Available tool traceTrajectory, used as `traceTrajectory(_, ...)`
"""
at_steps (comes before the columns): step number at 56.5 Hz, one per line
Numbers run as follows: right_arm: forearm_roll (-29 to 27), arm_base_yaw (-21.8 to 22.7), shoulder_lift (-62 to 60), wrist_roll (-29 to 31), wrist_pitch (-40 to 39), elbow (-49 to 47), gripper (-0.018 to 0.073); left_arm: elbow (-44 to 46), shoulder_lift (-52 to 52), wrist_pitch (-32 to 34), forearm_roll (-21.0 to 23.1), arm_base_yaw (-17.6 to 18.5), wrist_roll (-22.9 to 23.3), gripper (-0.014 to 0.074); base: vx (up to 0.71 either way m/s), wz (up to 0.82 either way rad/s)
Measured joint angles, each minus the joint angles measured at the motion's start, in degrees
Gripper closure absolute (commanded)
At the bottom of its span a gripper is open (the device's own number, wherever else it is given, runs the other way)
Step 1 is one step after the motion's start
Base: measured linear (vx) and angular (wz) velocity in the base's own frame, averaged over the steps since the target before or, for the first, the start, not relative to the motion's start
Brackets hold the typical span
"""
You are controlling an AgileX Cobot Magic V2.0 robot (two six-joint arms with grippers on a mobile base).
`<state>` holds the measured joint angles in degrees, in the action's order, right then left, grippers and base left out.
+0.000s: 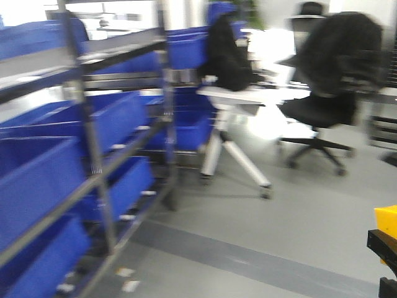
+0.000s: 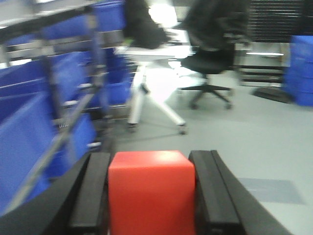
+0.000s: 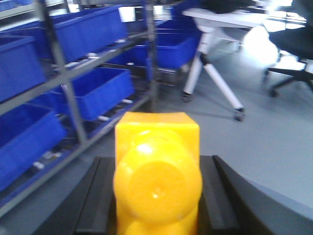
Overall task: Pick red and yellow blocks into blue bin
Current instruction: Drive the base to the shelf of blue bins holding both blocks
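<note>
In the left wrist view, my left gripper (image 2: 151,157) is shut on the small red cube (image 2: 151,196), which fills the gap between the two black fingers (image 2: 93,191). My right gripper (image 3: 157,161) is shut on the yellow brick (image 3: 157,183), whose single round stud faces the right wrist camera. In the blurred front view, a corner of the yellow brick (image 1: 387,220) shows at the lower right edge above a black finger (image 1: 383,243). Both grippers are held above the grey floor. I cannot tell whether any blue crate in view is the blue bin.
A metal rack (image 1: 93,161) with several blue crates (image 1: 105,118) fills the left side. Beyond it stand a white table on castor legs (image 1: 232,99) and a black office chair (image 1: 325,108). More blue crates (image 2: 301,68) are stacked at the far right. Grey floor (image 1: 279,211) lies ahead.
</note>
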<state>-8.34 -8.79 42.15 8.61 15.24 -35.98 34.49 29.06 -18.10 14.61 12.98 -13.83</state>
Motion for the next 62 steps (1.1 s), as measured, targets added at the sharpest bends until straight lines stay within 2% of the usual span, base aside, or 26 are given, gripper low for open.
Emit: traceTrajectory(62, 0.0, 0.0, 0.0, 0.0, 0.0, 0.0, 0.0569, 0.0, 0.0, 0.0, 0.0, 0.0, 0.0, 0.0594, 0.17, 0.77)
